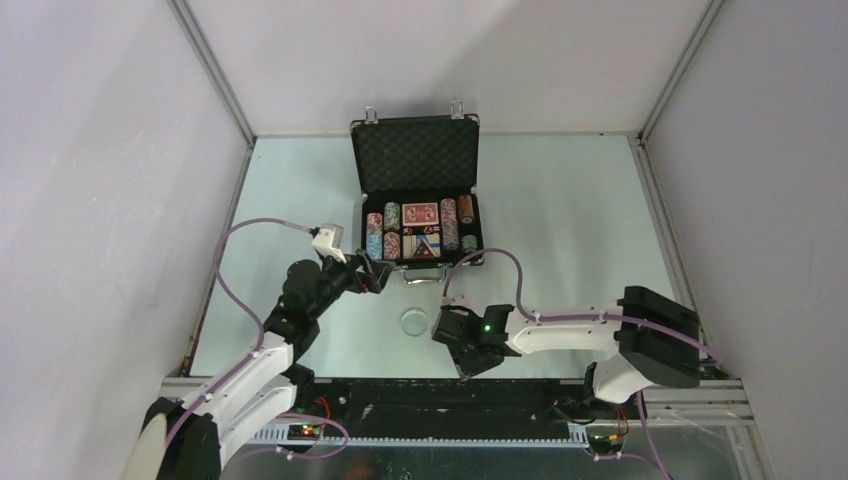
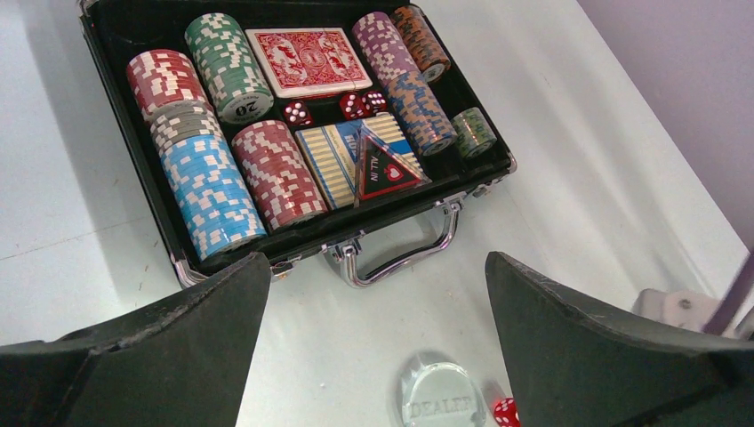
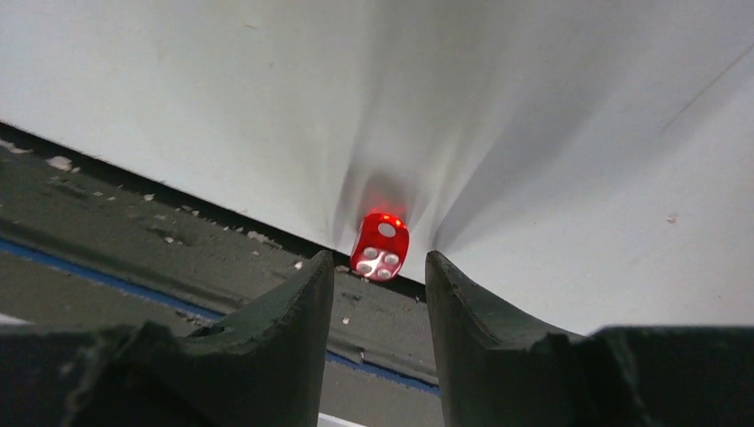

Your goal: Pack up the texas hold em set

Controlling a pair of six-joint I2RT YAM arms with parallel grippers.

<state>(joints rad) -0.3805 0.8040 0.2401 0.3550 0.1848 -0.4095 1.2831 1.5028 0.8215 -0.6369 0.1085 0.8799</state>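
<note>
The black briefcase lies open at the back centre, its silver handle facing me. In its foam tray sit striped chip stacks, red-backed cards and red dice. A clear round disc marked DEALER lies on the table in front of the case, and the left wrist view shows a red die beside it. My left gripper is open and empty, near the handle. My right gripper is open, with a red die just beyond its fingertips at the table's near edge.
A dark strip runs along the table's near edge below the right gripper. Grey walls and metal frame posts enclose the table on three sides. The right arm lies across the front right.
</note>
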